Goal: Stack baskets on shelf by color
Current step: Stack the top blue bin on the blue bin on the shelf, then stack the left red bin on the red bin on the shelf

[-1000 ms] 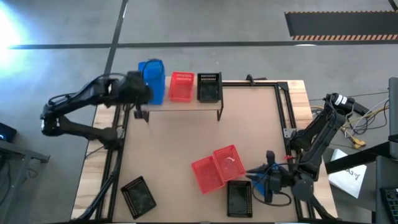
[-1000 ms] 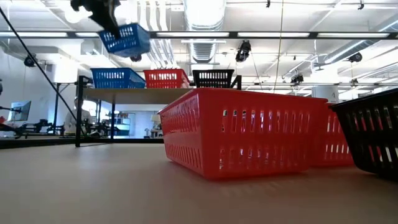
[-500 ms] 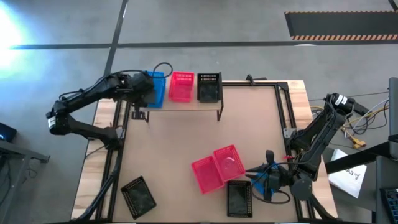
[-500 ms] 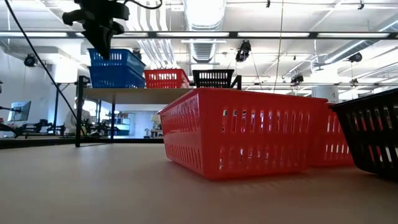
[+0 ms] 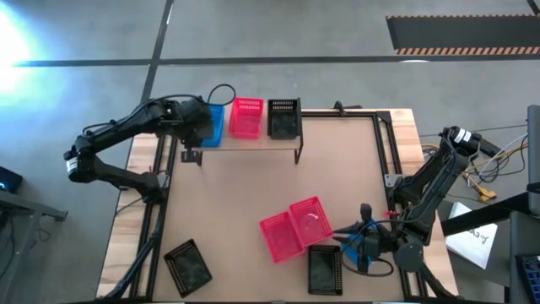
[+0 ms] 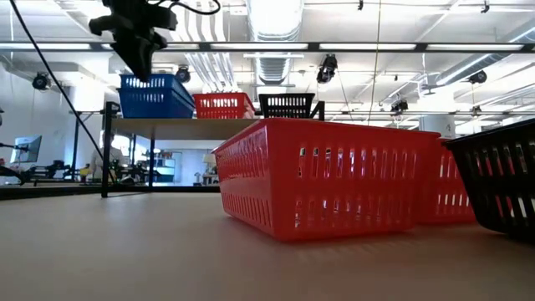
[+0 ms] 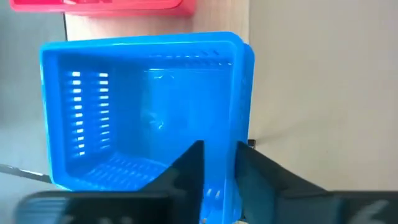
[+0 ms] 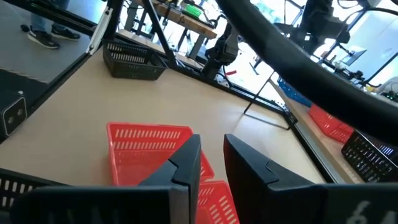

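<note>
The blue basket [image 7: 143, 112] sits on the shelf [image 5: 253, 143] at its left end, beside the pink basket [image 5: 245, 117] and a black basket [image 5: 283, 117]. The left tool [image 7: 217, 177] straddles the blue basket's wall, fingers [image 7: 186, 168] slightly parted, grip released. The right tool [image 8: 208, 168] waits, fingers parted and empty, over the worktop [image 5: 337, 186] near two red baskets [image 5: 291, 226], well apart from the shelf.

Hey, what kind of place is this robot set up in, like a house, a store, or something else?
Most likely a robotics lab or workshop in an industrial hall. The low view shows exposed ceiling ducts and strip lights overhead. Beyond the shelf stand more work tables with equipment, and the high view shows a bare concrete floor.
</note>
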Robot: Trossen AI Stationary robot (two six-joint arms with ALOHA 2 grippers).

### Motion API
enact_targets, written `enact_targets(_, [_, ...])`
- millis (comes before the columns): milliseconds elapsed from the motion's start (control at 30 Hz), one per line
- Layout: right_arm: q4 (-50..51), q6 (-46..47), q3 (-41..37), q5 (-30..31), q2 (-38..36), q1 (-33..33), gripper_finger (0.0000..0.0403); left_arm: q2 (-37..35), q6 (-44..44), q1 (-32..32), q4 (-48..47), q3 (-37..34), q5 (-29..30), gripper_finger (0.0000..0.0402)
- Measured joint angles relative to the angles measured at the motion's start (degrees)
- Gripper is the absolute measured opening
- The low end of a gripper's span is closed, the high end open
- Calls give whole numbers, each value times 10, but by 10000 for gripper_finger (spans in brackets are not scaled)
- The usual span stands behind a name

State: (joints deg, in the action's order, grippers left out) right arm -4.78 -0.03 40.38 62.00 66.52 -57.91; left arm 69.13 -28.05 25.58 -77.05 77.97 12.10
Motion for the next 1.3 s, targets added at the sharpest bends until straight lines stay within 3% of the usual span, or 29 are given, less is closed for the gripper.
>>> enact_targets(167, [0, 0, 0, 0, 0, 3, 59, -10, 22, 1, -1, 12, 0, 134])
enact_targets(300, [1, 2, 0, 0, 0, 9, 61, -18, 67, 0, 0, 37, 0, 160])
enact_targets(500, [9, 44, 0, -3, 0, 35, 59, -45, 146, -18, 28, 40, -12, 163])
enact_targets(733, [73, 129, 0, -14, -2, 82, 72, -88, 203, -114, 164, -32, -13, 163])
enact_targets(1000, [103, 141, 0, -173, -28, 158, 125, -87, 202, -258, 412, -129, 2, 163])
enact_targets(1133, [193, 194, 16, -264, -45, 195, 157, -55, 202, -314, 504, -159, 4, 163])
enact_targets(1300, [276, 261, 26, -286, -45, 205, 180, 14, 223, -379, 590, -186, 17, 163])
